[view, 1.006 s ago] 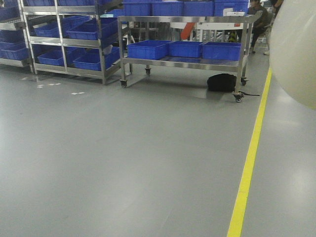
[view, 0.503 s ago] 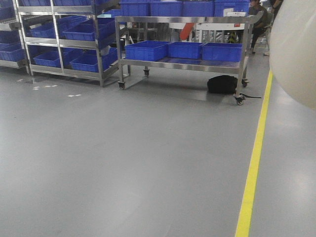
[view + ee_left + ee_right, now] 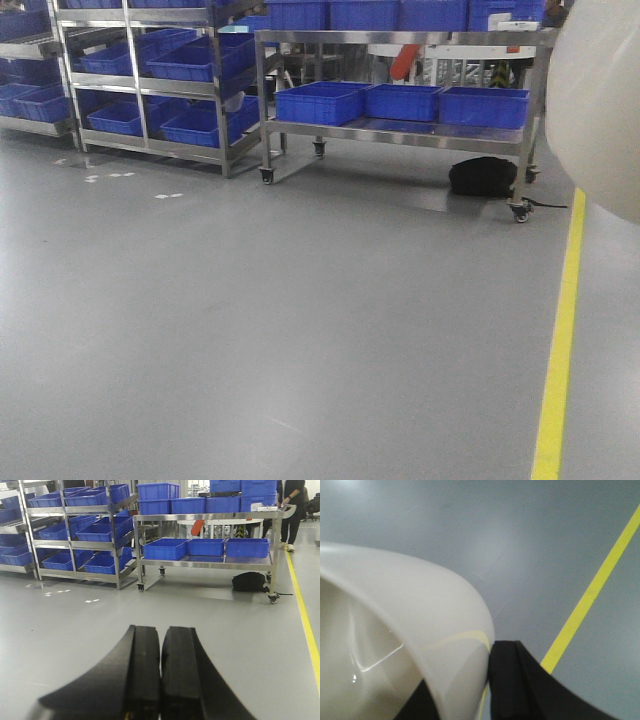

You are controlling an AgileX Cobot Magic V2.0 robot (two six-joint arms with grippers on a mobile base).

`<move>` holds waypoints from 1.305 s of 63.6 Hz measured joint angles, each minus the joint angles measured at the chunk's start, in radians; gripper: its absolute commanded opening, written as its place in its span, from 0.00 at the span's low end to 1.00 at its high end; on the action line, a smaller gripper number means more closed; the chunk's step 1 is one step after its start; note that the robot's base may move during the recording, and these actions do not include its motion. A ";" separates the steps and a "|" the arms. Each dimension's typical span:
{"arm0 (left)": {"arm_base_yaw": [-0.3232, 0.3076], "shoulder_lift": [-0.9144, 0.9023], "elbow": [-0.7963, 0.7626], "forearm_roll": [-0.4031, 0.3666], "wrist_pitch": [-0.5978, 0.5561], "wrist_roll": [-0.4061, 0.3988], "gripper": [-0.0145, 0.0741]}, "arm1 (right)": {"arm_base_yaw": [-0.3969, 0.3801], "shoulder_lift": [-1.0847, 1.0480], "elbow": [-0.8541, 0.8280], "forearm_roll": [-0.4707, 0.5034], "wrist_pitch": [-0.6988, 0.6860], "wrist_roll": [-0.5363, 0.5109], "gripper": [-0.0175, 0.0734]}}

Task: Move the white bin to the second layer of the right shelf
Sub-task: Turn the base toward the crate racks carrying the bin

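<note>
you swung left: wheeled cart (image 3: 400,38) slid right in front view. right tool (image 3: 470,690) still gripped white bin (image 3: 595,100) by its wall; left tool (image 3: 160,670) pressed closed, empty. roller shelf unseen.

Even light, glossy floor (image 3: 250,330), blurry white bin (image 3: 410,595)
</note>
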 measured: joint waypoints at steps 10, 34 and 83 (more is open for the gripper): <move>0.000 0.000 0.000 0.000 0.000 0.000 0.26 | 0.000 0.000 0.000 0.000 0.000 0.000 0.25; 0.000 0.000 0.000 0.000 0.000 0.000 0.26 | 0.000 0.000 0.000 0.000 0.000 0.000 0.25; 0.000 0.000 0.000 0.000 0.000 0.000 0.26 | 0.000 0.000 0.000 0.000 0.000 0.000 0.25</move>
